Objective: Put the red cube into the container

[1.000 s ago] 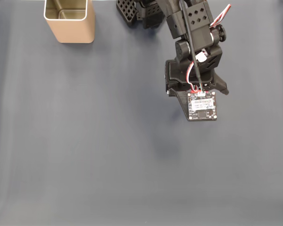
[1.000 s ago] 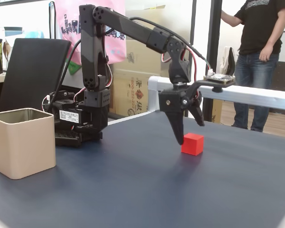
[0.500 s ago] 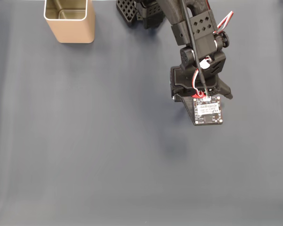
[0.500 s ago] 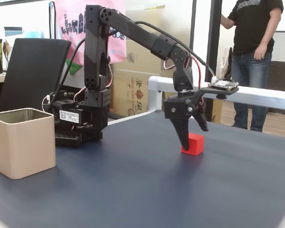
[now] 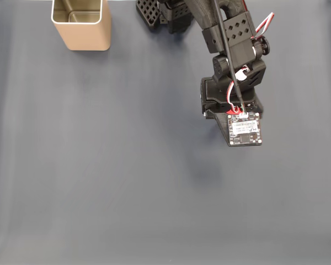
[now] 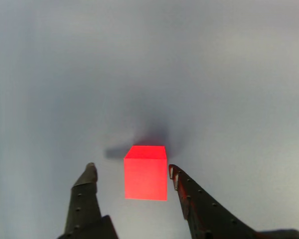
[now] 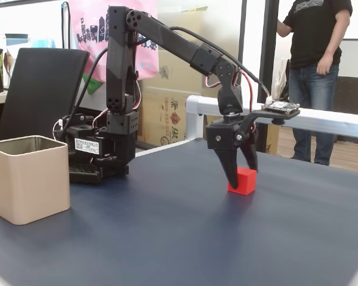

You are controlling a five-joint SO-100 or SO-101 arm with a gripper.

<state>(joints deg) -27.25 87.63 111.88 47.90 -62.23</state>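
Observation:
The red cube (image 6: 145,172) rests on the dark table between the two black fingers of my gripper (image 6: 132,170). In the wrist view the right finger (image 6: 182,186) is close against the cube's side, while a gap stays open between the cube and the left finger (image 6: 87,181). From the side, the gripper (image 7: 241,176) points down and straddles the red cube (image 7: 243,181), its fingertips near the table. The jaws are open. The tan container (image 7: 28,185) stands far off at the left; seen from above, the container (image 5: 88,38) is in the top left corner and the wrist hides the cube.
The arm's base (image 7: 104,152) sits at the table's back, between container and cube. A person (image 7: 315,65) stands behind the table at the right, beyond a white rail (image 7: 322,122). Bare dark table (image 5: 127,182) stretches between cube and container.
The gripper moved down and sideways onto the cube, so that its fingers now straddle it, and the jaws have narrowed. Cube and container have not moved.

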